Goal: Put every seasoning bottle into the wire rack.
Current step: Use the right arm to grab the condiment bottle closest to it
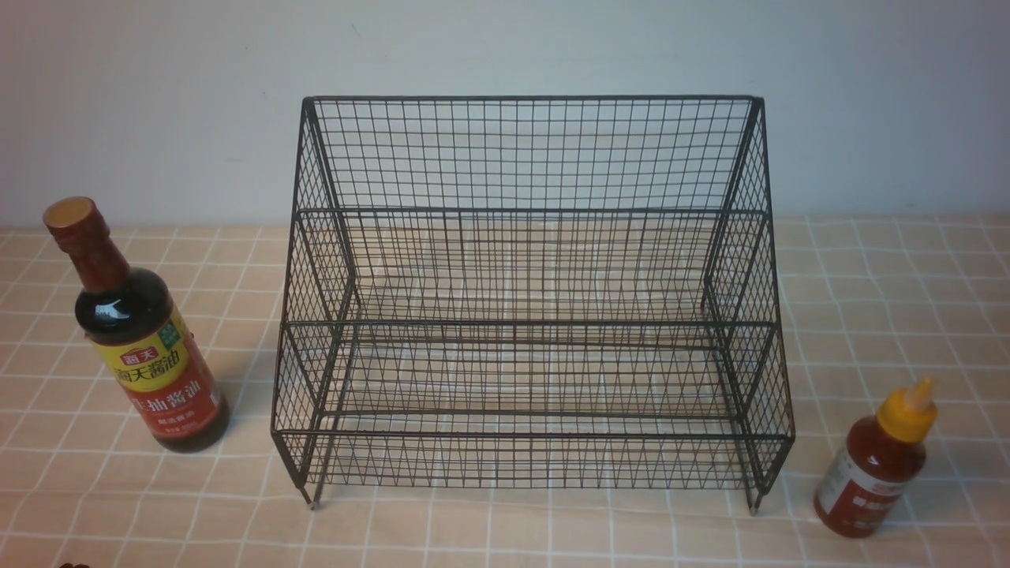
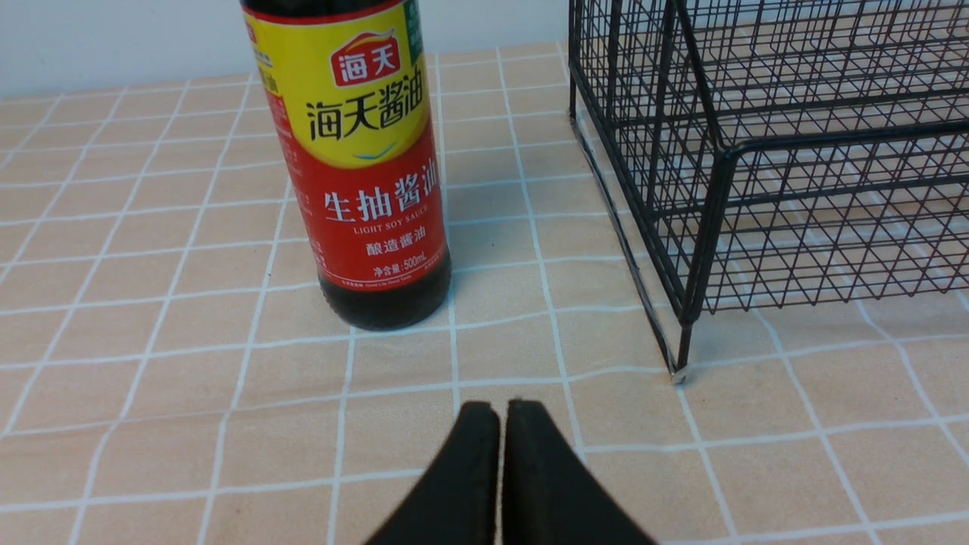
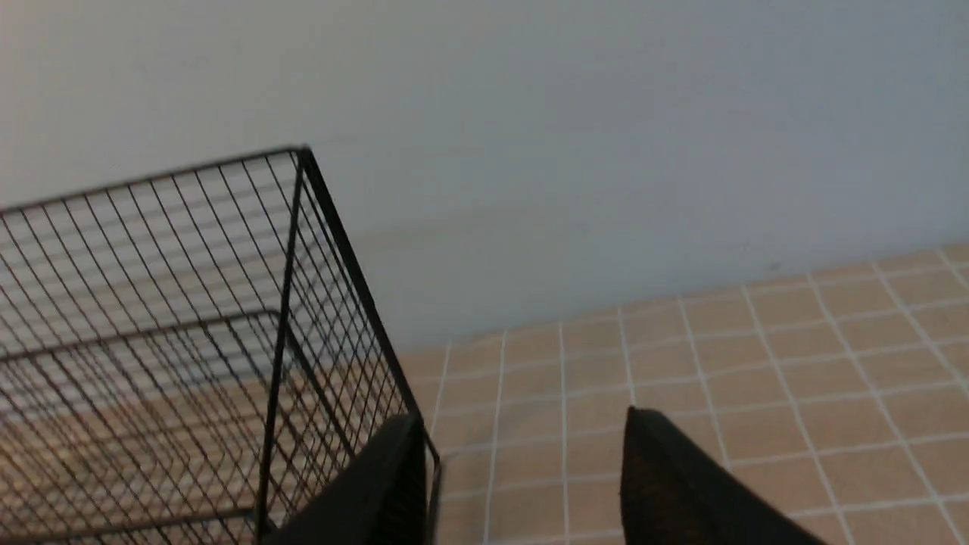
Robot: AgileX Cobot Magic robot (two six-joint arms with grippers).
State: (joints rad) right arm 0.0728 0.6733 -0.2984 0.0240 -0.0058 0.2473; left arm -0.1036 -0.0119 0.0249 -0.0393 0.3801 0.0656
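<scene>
L gripper, nearest in the L wrist view: dark fingertips narrow, practically together, w/ nothing between them; the tablecloth shows beyond. R gripper, nearest in the R wrist view: fingertips wide apart, blurred, w/ no object between; mesh and cloth lie beyond.

Red-sauce bottle, short, w/ yellow nozzle cap: stands on the cloth at the R side of the front view, outside the rack and near its front R corner. Its label is partly turned away; small print too blurred to read.

Wire rack, black mesh, stepped, w/ tall back and sloped sides: stands mid-scene betw. the two bottles, its front feet on the cloth. Both tiers hold no bottle. In the R wrist view one side panel and part of the mesh appear, slightly blurred.

Soy-sauce bottle, tall, dark, w/ red neck wrap and yellow-red label: stands on the cloth at the L side, apart from the rack, its base farther back than that of the red-sauce bottle. Label reads "LIGHT SOY SAUCE", 500 mL, in the L wrist view.

Wall, pale and plain: rises behind the cloth's far edge, i.e. backdrop to rack and bottles.
</scene>
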